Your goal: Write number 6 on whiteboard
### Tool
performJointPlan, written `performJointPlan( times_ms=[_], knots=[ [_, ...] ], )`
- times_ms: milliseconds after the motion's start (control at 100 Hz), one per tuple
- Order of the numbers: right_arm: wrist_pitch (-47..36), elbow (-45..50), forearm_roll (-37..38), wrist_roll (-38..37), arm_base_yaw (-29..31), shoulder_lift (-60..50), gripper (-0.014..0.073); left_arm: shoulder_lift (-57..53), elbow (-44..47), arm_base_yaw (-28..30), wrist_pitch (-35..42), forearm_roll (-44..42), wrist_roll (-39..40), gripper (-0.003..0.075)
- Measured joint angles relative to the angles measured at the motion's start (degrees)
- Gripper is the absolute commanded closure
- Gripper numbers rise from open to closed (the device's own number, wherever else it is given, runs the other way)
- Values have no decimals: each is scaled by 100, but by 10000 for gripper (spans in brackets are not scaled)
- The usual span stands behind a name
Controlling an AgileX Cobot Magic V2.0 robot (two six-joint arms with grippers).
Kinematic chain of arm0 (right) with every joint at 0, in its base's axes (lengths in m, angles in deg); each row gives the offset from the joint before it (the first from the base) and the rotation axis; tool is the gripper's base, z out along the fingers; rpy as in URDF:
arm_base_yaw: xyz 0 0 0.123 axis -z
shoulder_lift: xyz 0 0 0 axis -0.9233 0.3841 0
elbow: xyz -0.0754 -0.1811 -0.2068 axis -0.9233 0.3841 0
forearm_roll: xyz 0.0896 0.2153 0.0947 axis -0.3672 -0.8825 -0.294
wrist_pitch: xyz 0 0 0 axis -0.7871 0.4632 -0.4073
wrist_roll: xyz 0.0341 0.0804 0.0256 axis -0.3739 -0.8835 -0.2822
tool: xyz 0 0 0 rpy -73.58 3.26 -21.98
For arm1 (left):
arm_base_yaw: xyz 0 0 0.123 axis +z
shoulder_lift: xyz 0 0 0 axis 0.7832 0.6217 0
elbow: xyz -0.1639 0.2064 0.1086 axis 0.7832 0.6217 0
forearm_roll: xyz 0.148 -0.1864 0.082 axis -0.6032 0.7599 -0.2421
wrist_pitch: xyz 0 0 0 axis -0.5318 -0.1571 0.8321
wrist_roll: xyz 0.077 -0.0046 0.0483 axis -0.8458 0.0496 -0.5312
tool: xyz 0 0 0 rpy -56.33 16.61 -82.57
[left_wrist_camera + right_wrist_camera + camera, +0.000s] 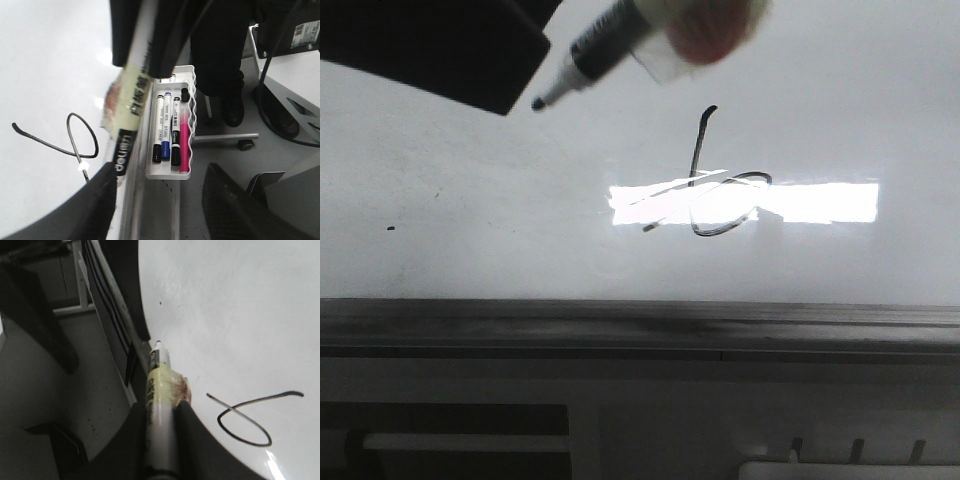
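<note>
The whiteboard [470,180] bears the number 6 [720,190], a thin black stroke with a tall stem and a flat loop crossing the glare. My right gripper [162,412] is shut on a black-tipped marker [159,385] wrapped in yellowish tape. In the front view the marker [610,40] comes in from the top, and its tip is up and left of the 6, apart from the stroke. My left gripper [160,172] is open and empty, with the marker [132,100] passing close to one of its fingers [90,210]. The 6 also shows in the left wrist view [75,140] and the right wrist view [245,422].
A grey metal rail [640,325] runs along the board's near edge. A white tray [165,175] beside the board holds several markers. A person's dark legs and shoe [230,105] stand past the tray. A tiny black dot [390,228] sits on the board at the left.
</note>
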Motion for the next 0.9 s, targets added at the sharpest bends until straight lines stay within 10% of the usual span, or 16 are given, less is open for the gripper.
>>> performJointPlan(
  times_ms=[350, 900],
  knots=[
    [46, 0, -135, 4, -36, 138, 640, 371, -31, 0, 35, -19, 0, 395],
    [-143, 0, -302, 4, -251, 383, 639, 703, -40, -13, 109, 162, -91, 698]
  ],
)
